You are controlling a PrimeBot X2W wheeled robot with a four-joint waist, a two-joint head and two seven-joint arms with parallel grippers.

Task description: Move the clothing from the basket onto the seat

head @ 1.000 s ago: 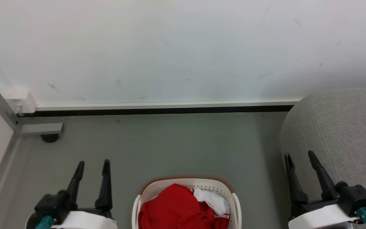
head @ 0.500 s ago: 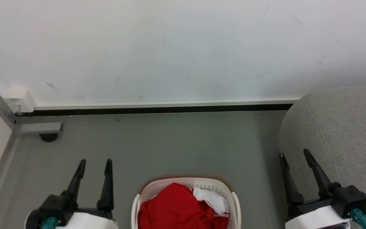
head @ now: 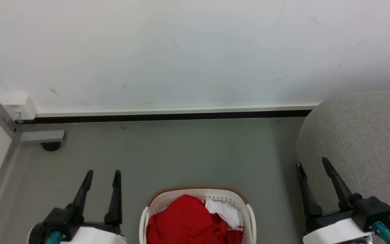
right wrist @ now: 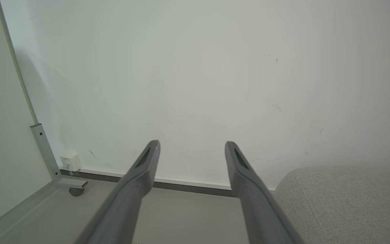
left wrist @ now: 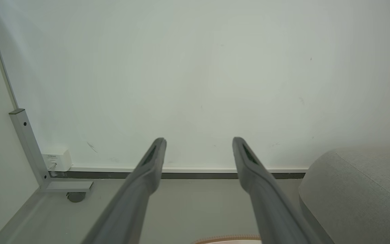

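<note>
Red clothing [head: 188, 222] with a white patch lies bunched in the white basket [head: 245, 203] with a brown rim, at the bottom centre of the head view. The grey seat [head: 367, 135] bulges in from the right, and its rounded end appears in both wrist views [left wrist: 361, 189] [right wrist: 344, 203]. My left gripper [head: 102, 174] hovers open to the left of the basket, fingers apart and empty [left wrist: 198, 142]. My right gripper [head: 312, 162] stands open in front of the seat's edge, right of the basket, holding nothing [right wrist: 191, 145]. A sliver of the basket's rim [left wrist: 229, 240] peeks in at the bottom of the left wrist view.
A white wall [head: 181, 51] with a dark baseboard runs across the back. A metal frame post with a foot and caster [head: 42, 139] and a small white box [head: 20, 105] stand at the left corner. Grey floor [head: 181, 156] stretches between wall and basket.
Both grippers have edged slightly inward, and the whole view has shifted a little. The clothing and basket stay as they were.
</note>
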